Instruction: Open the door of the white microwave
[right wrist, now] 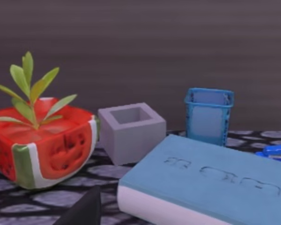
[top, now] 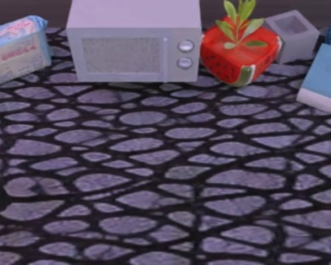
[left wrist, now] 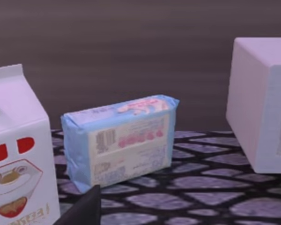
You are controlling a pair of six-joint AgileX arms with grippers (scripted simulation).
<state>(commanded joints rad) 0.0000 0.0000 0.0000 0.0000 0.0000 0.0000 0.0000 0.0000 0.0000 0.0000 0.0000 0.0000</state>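
The white microwave stands at the back of the table, left of centre. Its door, with a grey mesh window, lies flush with the front, shut. Two round grey knobs sit to the right of the door. In the left wrist view the microwave's side and front corner show some way off. Only a dark tip of my left gripper shows there, low over the table and far from the door. The right wrist view shows a similar dark tip of my right gripper, near the blue book. Neither gripper touches anything.
A blue tissue pack lies left of the microwave, with a milk carton nearer my left gripper. To the right are a watermelon planter, a grey open cube, a blue book and a blue basket.
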